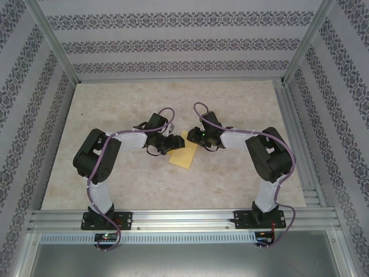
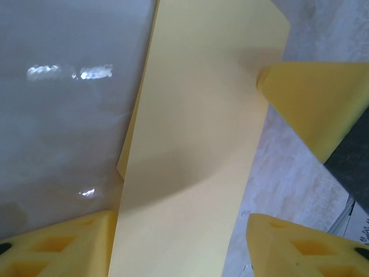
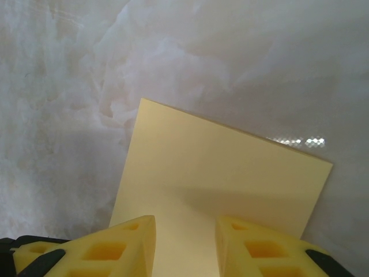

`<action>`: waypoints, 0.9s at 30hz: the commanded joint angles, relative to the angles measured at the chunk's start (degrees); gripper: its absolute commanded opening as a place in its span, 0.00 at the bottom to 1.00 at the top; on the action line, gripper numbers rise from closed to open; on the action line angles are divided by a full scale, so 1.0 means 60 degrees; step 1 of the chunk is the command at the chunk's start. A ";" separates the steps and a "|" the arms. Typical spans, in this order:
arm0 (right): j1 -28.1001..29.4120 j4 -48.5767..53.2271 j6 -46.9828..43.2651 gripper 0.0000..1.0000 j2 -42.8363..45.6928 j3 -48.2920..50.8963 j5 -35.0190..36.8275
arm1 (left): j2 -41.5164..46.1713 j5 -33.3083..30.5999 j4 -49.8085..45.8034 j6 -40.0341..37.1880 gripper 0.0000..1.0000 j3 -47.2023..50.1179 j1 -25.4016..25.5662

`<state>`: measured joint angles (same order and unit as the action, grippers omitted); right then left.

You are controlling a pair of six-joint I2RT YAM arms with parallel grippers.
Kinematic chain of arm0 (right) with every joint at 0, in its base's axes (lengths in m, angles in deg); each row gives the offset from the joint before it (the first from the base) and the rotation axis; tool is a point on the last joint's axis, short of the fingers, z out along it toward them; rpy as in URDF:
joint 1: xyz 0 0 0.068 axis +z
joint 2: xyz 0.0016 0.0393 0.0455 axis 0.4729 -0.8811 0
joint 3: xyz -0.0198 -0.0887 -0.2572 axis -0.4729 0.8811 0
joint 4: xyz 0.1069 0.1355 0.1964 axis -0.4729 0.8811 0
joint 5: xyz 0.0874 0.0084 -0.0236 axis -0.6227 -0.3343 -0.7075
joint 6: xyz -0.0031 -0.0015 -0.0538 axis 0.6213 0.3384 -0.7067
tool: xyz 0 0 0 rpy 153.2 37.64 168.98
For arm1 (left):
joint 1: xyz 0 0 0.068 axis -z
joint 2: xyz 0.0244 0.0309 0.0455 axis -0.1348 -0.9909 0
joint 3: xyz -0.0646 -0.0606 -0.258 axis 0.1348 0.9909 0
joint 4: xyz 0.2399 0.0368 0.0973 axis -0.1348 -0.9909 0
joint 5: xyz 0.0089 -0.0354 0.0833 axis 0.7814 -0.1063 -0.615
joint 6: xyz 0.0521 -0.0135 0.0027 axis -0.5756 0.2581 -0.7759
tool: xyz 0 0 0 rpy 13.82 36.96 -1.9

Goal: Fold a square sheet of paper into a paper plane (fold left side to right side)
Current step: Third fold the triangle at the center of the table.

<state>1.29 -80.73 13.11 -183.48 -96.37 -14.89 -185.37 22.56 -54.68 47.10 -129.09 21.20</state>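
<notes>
A pale marbled tabletop sits inside patterned wallpaper walls and an aluminium frame.

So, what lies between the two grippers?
The paper, lying on the table. In the top view it fills the gap between the left gripper and the right gripper.

Below me the pale, marbled table bears a yellow-orange sheet of paper, which lies near its middle, well apart from every edge.

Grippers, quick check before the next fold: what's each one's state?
Left gripper: open, astride the paper.
Right gripper: partly open, above the paper.
</notes>
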 commanded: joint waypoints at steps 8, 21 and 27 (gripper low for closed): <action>0.0017 -0.0139 -0.0195 0.32 -0.0230 0.0122 -0.0187 | -0.0540 0.0282 0.0116 -0.0234 0.55 -0.0743 0.0079; -0.0014 -0.0218 -0.0323 0.33 -0.0043 0.0122 -0.0216 | -0.0496 0.0302 0.0180 -0.0235 0.25 -0.0513 0.0071; -0.0056 -0.0106 -0.0815 0.34 0.0662 0.0308 0.0034 | -0.0383 0.0302 0.0329 -0.0129 0.14 -0.0302 0.0071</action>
<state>1.27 -80.71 11.12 -183.24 -95.78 -15.24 -188.32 23.58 -54.68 46.68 -131.97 21.20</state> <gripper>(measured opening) 0.338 0.154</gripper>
